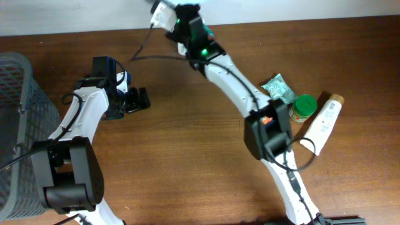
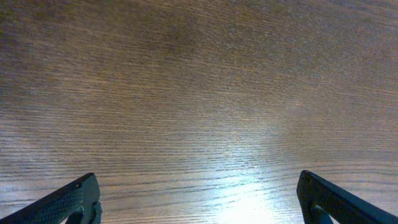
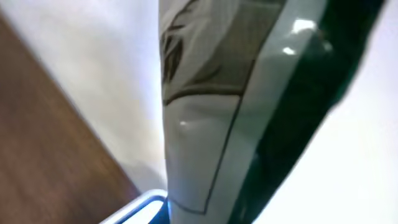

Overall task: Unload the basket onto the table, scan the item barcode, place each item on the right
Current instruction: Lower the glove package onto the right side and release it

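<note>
Right gripper (image 1: 177, 19) pinched shut on the white packet (image 1: 160, 14) at the bench's (image 1: 187, 137) far edge, packet's long axis running straight out from the fingers. Left gripper (image 1: 136, 100) spread wide, well apart toward the left edge. Right arm's job.

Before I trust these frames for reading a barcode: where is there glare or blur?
Left wrist: sharp wood grain, a glare patch on the table low centre. Right wrist: the white object fills the frame, blurred. Overhead: even light, sharp.
</note>
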